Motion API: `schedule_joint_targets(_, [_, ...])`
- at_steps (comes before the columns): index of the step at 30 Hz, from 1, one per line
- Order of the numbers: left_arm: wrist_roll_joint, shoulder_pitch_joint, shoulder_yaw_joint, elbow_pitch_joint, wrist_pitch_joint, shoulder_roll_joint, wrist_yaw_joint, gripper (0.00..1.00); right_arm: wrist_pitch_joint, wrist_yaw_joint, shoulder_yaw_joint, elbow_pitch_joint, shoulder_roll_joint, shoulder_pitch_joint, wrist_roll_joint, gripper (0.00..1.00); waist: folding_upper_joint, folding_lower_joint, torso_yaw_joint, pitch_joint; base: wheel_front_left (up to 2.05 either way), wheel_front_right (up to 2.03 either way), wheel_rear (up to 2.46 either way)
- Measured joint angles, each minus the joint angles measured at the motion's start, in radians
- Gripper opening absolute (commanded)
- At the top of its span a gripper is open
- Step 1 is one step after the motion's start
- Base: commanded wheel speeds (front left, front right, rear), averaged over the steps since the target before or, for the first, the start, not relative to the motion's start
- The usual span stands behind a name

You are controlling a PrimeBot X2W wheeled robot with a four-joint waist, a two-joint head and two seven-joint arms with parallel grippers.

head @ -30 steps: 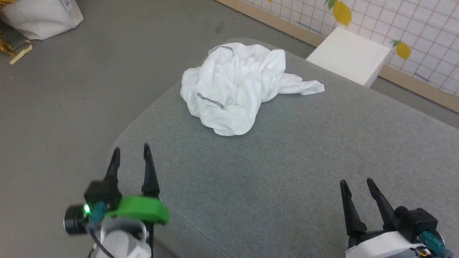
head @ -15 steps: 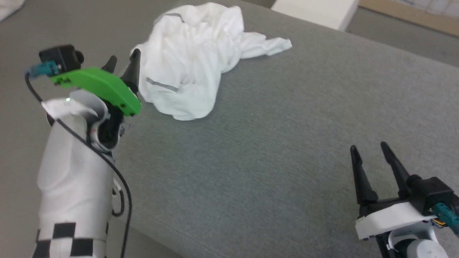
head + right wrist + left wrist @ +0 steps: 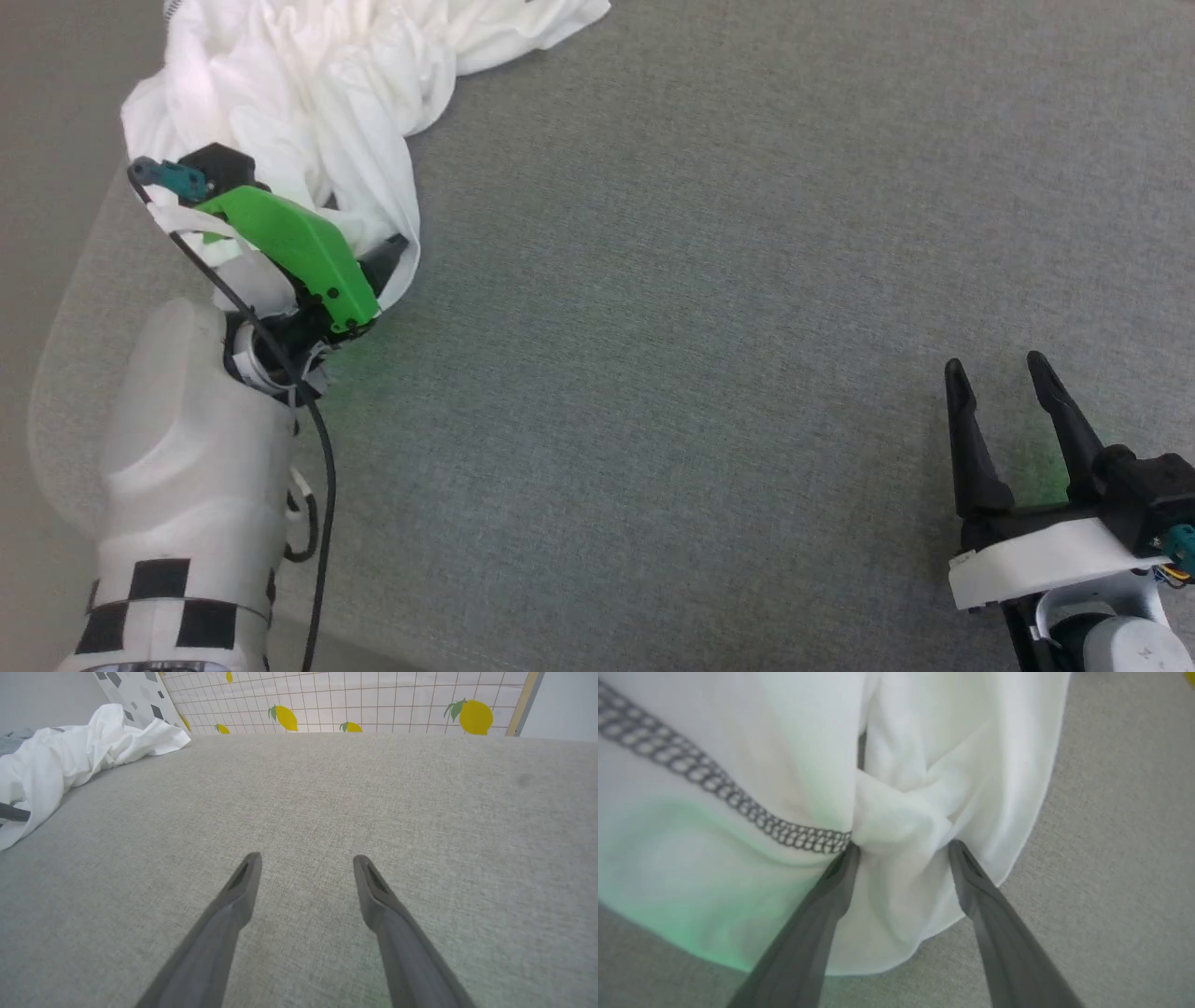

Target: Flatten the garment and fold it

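**A:** Where is the shirt point(image 3: 308, 84)?

**B:** Heaped at the far left of the grey pad point(image 3: 747, 327), crumpled, with one strip trailing off to the right. Nothing is flat yet.

**A:** And the claws?

**B:** The left claw point(image 3: 901, 847) is spread wide at the near edge of the heap. Its tips are against the cloth, either side of a bunched fold point(image 3: 896, 821), but they grip nothing. The right claw point(image 3: 993, 362) is just as wide and empty, over bare pad and well apart from the shirt.

**A:** How do you expect the shirt to handle?

**B:** Light, thin and limp, I'd say. It has no stiffness, so whatever is lifted will drag the rest behind it and sag. It looks smooth too, so a shallow pinch may slip out.

**A:** So where should it be gripped?

**B:** The fold between the left tips is thick enough to bite, though it probably catches several layers at once. The dark stitched seam point(image 3: 738, 807) just left of it is the better guide. It marks a shoulder, and a seam is firmer than plain cloth. Once an edge shows, I'd take two spread points, one per claw, and pull them apart.
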Motion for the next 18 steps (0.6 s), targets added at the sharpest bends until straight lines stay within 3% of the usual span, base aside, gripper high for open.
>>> schedule_joint_targets(4, [0.013,0.001,-0.011,0.000,0.003,0.020,0.003,1.00,0.000,0.000,-0.002,-0.002,0.000,0.000,0.000,1.00,0.0001,-0.0001,-0.019,0.033,0.00,0.00,0.00])
schedule_joint_targets(5, [0.020,0.001,-0.019,-0.003,-0.005,0.024,0.003,0.32,0.000,0.000,-0.003,-0.001,0.000,0.000,0.000,1.00,0.0001,-0.0001,-0.020,0.038,0.00,0.00,0.00])
schedule_joint_targets(6, [0.029,0.001,-0.023,-0.008,-0.027,0.027,0.003,0.00,0.000,0.000,-0.003,-0.001,0.000,0.000,0.000,1.00,0.0001,-0.0001,-0.021,0.041,0.00,0.00,0.00])
schedule_joint_targets(14, [0.139,-0.006,-0.032,-0.025,-0.337,0.049,0.055,0.00,-0.002,0.000,0.020,0.017,0.000,-0.001,0.012,1.00,0.0000,0.0000,-0.004,0.001,0.00,0.00,0.00])
schedule_joint_targets(18, [0.168,-0.073,-0.045,-0.063,-0.426,0.091,0.036,0.00,-0.021,0.000,0.039,0.055,0.000,-0.008,0.041,1.00,0.0000,-0.0001,0.001,-0.044,0.00,0.00,0.00])
